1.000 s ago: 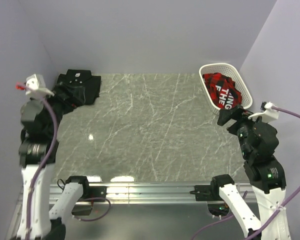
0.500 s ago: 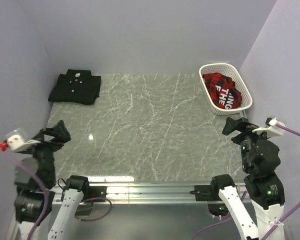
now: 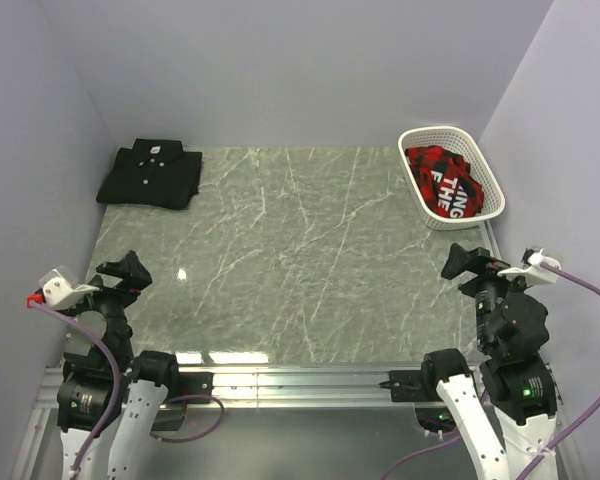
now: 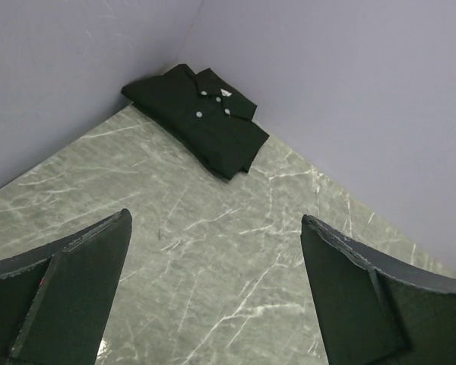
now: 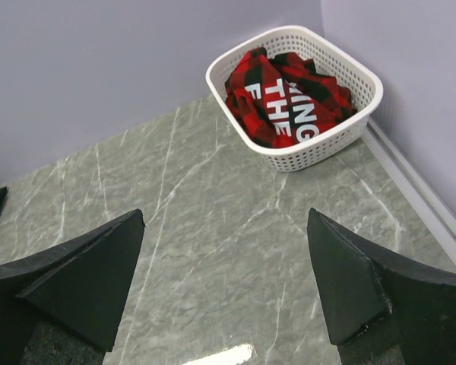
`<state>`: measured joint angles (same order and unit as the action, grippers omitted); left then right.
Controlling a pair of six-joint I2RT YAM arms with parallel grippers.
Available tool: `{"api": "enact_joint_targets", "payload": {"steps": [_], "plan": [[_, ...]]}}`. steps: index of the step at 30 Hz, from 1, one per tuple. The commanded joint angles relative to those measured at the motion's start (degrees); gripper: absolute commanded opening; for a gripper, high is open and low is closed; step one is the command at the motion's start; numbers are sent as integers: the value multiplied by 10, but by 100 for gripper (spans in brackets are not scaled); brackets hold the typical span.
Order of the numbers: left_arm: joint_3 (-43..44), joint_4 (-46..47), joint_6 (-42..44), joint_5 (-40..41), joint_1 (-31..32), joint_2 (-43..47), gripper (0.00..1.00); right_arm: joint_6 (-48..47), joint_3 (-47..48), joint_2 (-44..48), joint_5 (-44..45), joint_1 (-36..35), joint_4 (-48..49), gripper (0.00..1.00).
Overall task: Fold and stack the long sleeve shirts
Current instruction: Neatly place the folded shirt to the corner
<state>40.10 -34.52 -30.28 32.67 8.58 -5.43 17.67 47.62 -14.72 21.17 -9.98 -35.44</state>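
Now that the left arm has pulled back from the far-left corner, the black shirt lies there alone. It is folded, collar and white buttons up, flat on the surface, close to both walls, with nothing touching it.

Left end effector: drawn back to the near-left edge, fingers spread wide, empty. Its wrist view looks across bare marble at the shirt, well apart.

Right end effector: likewise retreated toward its base from beside the white basket, fingers spread, holding nothing.

The basket sits in the far-right corner with a crumpled red-and-black plaid garment with white lettering inside.

Reading: the first shirt looks placed and released, the start of the stack. The garment in the basket is probably next to fetch, likely by the right arm; not yet touched.
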Motion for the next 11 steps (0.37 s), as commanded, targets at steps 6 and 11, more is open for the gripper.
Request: {"api": "enact_joint_targets", "payload": {"steps": [6,11], "plan": [[-6,39,-26,57,7,7,99,-17,-30,24,5,-3,50,94],[-19,55,-22,61,8,26,99,-17,-38,27,5,-3,57,94]]}}
